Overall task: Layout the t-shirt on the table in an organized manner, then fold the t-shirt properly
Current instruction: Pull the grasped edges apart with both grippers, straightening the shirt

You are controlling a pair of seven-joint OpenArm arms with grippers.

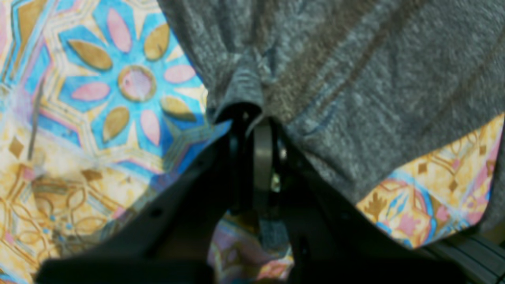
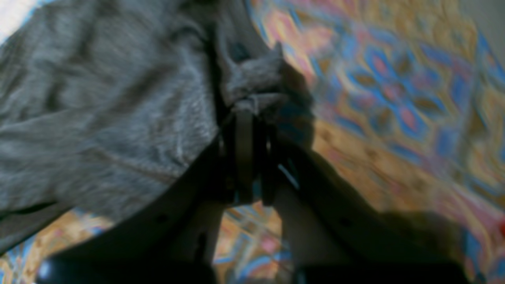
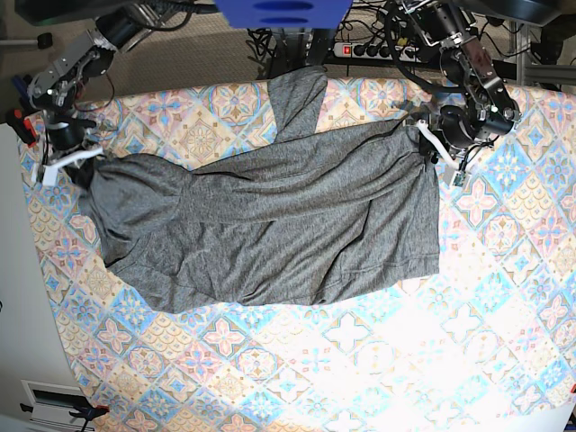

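Observation:
The dark grey t-shirt (image 3: pixel 270 225) lies spread and wrinkled across the far half of the patterned table (image 3: pixel 360 360), with one sleeve (image 3: pixel 301 99) reaching toward the far edge. My left gripper (image 3: pixel 425 135) is at the shirt's far right corner. In the left wrist view that gripper (image 1: pixel 252 118) is shut on a pinched fold of the t-shirt (image 1: pixel 355 79). My right gripper (image 3: pixel 85 162) is at the shirt's left end. In the blurred right wrist view it (image 2: pixel 250 108) is shut on a bunch of the t-shirt (image 2: pixel 98 98), raised well off the table (image 2: pixel 394 98).
Behind the table's far edge sit a power strip and cables (image 3: pixel 360 49) and a blue object (image 3: pixel 283 11). The table's left edge (image 3: pixel 31 270) runs close to my right arm. The patterned cloth continues in front of the shirt.

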